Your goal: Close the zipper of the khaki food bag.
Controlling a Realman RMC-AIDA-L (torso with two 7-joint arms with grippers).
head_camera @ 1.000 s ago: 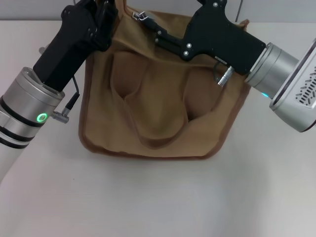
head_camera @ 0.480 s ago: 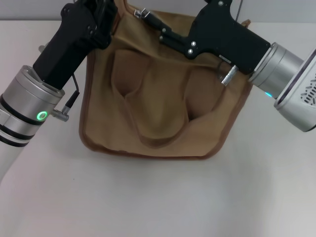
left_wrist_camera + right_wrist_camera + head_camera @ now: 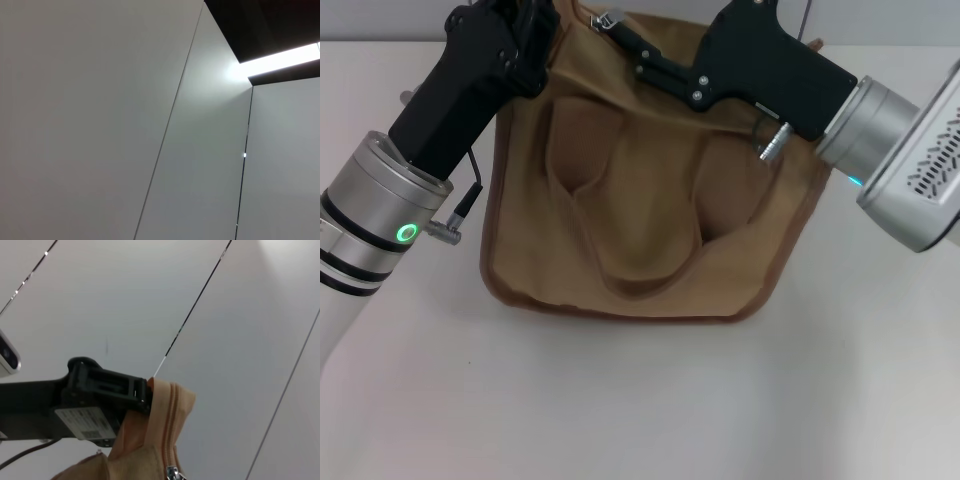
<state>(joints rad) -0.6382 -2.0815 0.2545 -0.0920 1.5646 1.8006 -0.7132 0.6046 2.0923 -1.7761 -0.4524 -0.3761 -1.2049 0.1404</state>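
The khaki food bag [image 3: 640, 200] stands upright on the white table [image 3: 640, 400], its two looped handles [image 3: 630, 230] flopped across the near face and the zippered top edge at the far side, away from the robot. Both arms reach over it to that far edge.

The left gripper [image 3: 525, 30] sits at the bag's far left corner. In the right wrist view it shows as a black body with the tan fabric end [image 3: 160, 400] pressed against its tip, so it looks clamped on that corner as an anchor, though the fingers themselves are hidden and I cannot tell for sure.

The right gripper [image 3: 620, 28] lies across the top panel from the right, with its slim black fingers [image 3: 655, 60] pointing left. Their tips meet the silver pull [image 3: 608, 18] of the zipper [image 3: 172, 440]. The contact is too small to confirm whether it is pinching the pull, so cannot tell.

Key relation: the zipper line runs left to right along the far edge. The pull is near the left end, just beside the left gripper. The right arm is the nearer one to it and is already there. The right wrist view shows the stitched track rising toward the held corner, with the pull [image 3: 173, 473] lower on it. Which way along the track closes it can't be read from these views.
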